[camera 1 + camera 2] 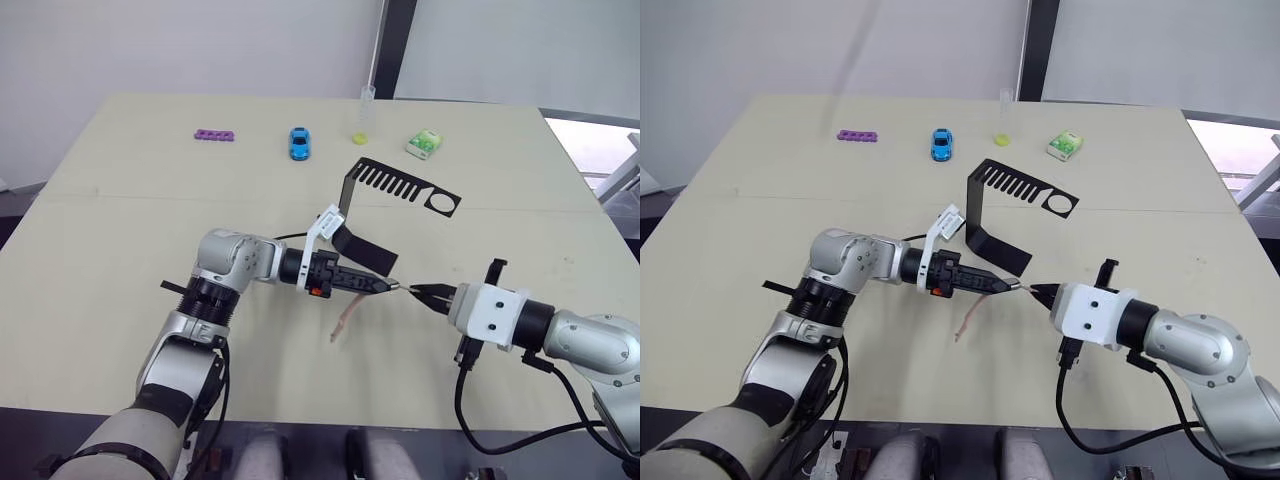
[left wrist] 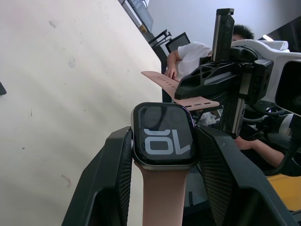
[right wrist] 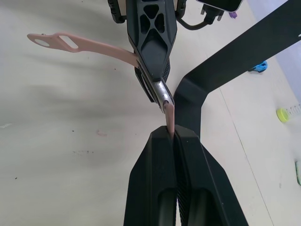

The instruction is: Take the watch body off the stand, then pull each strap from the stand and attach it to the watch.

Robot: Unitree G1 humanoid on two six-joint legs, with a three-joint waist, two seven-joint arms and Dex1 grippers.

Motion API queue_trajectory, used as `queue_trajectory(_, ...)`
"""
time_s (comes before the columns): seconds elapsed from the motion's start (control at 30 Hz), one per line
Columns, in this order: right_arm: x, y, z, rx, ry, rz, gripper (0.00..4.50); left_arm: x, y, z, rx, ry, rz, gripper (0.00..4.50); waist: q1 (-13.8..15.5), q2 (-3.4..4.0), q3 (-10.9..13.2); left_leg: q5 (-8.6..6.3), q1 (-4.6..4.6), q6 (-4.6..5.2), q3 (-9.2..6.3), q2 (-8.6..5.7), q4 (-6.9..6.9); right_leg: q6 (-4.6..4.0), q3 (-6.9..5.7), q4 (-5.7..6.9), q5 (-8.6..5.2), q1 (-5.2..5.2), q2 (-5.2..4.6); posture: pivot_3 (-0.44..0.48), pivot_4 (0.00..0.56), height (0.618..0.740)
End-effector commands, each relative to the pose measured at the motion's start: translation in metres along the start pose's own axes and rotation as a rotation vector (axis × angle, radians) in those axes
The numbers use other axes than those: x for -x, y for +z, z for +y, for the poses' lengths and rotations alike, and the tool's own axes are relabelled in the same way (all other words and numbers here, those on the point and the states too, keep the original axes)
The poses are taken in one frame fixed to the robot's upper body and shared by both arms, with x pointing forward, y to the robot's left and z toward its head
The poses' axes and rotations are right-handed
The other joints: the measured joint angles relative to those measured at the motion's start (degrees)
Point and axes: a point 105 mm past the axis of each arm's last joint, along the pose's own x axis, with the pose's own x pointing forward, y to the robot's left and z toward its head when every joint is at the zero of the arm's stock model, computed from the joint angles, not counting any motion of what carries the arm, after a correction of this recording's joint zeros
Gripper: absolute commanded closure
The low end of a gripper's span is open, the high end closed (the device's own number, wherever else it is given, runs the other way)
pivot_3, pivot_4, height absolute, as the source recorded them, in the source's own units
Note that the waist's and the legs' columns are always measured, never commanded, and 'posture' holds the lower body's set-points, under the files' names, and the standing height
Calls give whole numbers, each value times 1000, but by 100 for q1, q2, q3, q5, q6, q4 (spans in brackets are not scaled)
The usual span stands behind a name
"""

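My left gripper [image 1: 392, 284] is shut on the watch body [image 2: 163, 136], a small square case with a black screen. One pink-beige strap [image 1: 345, 318] is fixed to the case and hangs down toward the table. My right gripper [image 1: 418, 292] faces the left one tip to tip and is shut on the other strap [image 3: 170, 115]. That strap's end touches the watch body's free edge; whether it is seated I cannot tell. The black stand [image 1: 400, 185] rests just behind both grippers, its slotted top arm bare.
Along the table's far side lie a purple perforated strip [image 1: 214, 134], a blue toy car [image 1: 299, 143], a clear tube with a yellow base [image 1: 363, 115] and a green-and-white packet [image 1: 424, 145]. A person [image 2: 188, 52] sits beyond the table.
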Motion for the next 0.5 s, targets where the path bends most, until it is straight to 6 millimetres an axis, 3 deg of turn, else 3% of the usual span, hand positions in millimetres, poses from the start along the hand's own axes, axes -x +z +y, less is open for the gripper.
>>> queue_trajectory(0.03, 2, 13, -4, 39, -30, -37, 4500, 0, 9, -10, -37, -37, -23, 2917, 0, 0, 0, 0, 0, 0, 0, 0, 0, 0, 0, 0, 0, 0, 0, 0, 150, 740)
queue_trajectory(0.5, -1, 15, -6, 68, -42, -33, 4500, -3, 11, -14, -24, -57, -39, 2917, 0, 0, 0, 0, 0, 0, 0, 0, 1, 0, 0, 2, 0, 0, 0, 0, 150, 740)
